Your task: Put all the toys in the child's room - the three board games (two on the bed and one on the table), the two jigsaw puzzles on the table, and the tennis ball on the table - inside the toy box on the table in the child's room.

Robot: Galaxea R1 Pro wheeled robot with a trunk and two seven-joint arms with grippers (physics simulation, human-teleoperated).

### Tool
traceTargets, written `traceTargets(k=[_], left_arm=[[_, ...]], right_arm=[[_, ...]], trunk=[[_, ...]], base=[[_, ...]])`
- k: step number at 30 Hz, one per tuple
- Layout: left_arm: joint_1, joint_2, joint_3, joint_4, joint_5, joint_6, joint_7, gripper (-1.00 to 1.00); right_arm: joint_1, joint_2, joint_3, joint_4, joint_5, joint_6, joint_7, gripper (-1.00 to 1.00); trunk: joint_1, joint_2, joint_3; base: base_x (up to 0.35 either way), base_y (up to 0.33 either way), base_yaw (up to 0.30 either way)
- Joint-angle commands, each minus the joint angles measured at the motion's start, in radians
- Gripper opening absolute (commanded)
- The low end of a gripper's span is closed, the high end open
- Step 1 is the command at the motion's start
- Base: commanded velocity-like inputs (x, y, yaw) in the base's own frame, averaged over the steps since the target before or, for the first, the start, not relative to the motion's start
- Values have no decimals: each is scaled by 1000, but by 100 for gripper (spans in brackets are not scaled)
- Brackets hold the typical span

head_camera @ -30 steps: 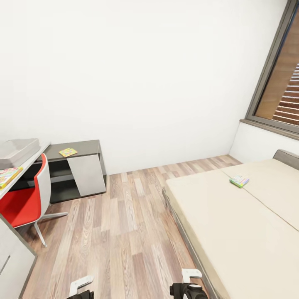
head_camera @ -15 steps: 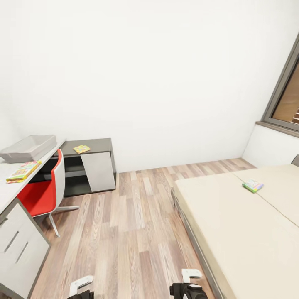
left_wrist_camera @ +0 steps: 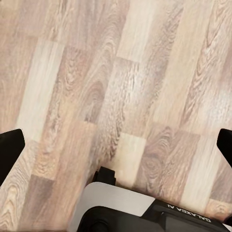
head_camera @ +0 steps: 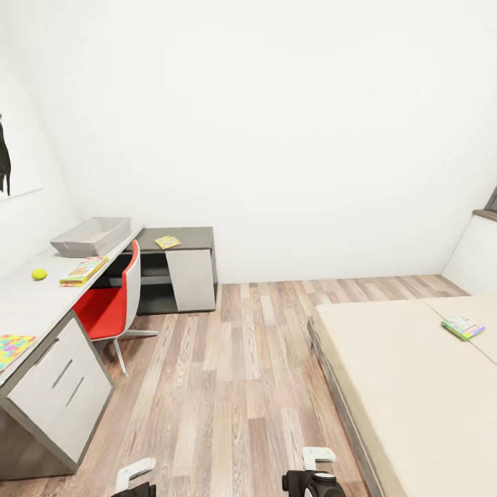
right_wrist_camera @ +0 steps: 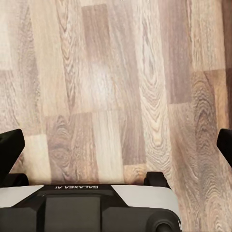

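Observation:
The long light grey table [head_camera: 41, 304] stands along the left wall. On it are the grey toy box [head_camera: 92, 236] at the far end, a flat colourful board game [head_camera: 83, 270], the small yellow-green tennis ball [head_camera: 39, 274] and a multicoloured jigsaw puzzle [head_camera: 12, 345] at the near end. Another board game [head_camera: 462, 327], green-edged, lies on the beige bed [head_camera: 400, 386] at the right. My left gripper [left_wrist_camera: 116, 150] and my right gripper [right_wrist_camera: 116, 150] both hang open over the wood floor, holding nothing, far from every toy.
A red chair [head_camera: 110, 304] is tucked at the table. Beyond it a lower dark grey desk [head_camera: 183, 269] carries a small yellowish flat square [head_camera: 167, 241]. Wood-plank floor [head_camera: 235, 386] runs between table and bed. A black silhouette picture [head_camera: 4, 159] hangs on the left wall.
The head view has swung left: the window has almost left the picture, and the tennis ball and the jigsaw puzzle have come in. Both grippers stay open.

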Motion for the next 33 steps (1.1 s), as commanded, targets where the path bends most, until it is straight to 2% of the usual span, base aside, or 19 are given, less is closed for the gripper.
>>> traceTargets(k=[1,19,33], left_arm=[[-1,0,-2,-2,10,6,4,100],[-1,-1,-2,-2,10,6,4,100],[-1,0,-3,-2,11,6,3,100]], right_arm=[[0,0,1,-2,-1,6,-4,100],[0,0,1,-2,-1,6,-4,100],[0,0,1,-2,-1,6,-4,100]], trunk=[[1,-2,-2],[1,-2,-2],[1,-2,-2]], base=[[0,-10,260],[-64,-30,102],[-47,-1,38]])
